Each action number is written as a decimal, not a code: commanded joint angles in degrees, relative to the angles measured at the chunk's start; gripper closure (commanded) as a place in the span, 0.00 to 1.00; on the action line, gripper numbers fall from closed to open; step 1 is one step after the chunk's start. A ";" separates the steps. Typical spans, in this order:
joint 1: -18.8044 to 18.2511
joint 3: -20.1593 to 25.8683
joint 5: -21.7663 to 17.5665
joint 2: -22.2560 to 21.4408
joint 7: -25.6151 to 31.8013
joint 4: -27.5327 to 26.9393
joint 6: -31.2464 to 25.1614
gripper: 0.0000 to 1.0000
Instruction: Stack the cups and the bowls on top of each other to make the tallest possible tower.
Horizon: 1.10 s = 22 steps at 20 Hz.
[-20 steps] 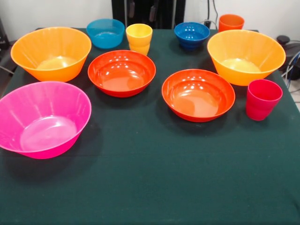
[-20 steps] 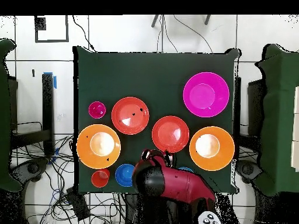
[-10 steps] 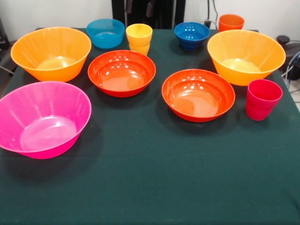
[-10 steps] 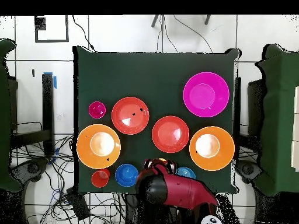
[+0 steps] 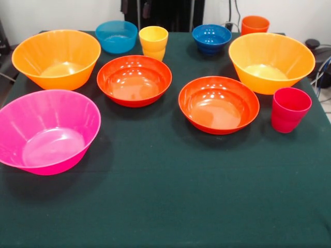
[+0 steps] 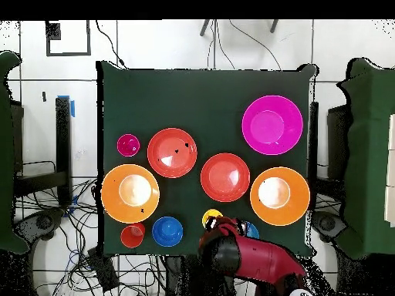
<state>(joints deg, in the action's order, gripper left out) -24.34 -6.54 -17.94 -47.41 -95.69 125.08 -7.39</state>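
- The gripper [image 6: 224,229] is being held at the table's [image 5: 170,196] robot-side edge, beside the yellow cup [image 5: 153,42]; it is open and empty.
- All bowls are being kept apart, unstacked: the pink bowl [image 5: 45,130], two red-orange bowls [image 5: 134,80], two orange-yellow bowls [image 5: 271,62].
- No tower is being shown.

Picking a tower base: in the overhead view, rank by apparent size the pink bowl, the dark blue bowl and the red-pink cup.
1. pink bowl
2. dark blue bowl
3. red-pink cup
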 commanded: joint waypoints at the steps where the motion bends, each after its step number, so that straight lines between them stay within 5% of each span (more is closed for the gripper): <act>1: -3.81 4.33 -6.52 5.36 -3.19 2.51 4.13 0.00; 9: -6.28 2.59 -10.38 8.09 -4.82 1.32 6.54 0.00; 22: -7.85 -2.21 -12.90 20.25 -6.62 -3.99 14.97 0.00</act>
<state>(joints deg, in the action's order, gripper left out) -31.87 -10.14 -27.62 -34.44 -95.69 124.99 3.24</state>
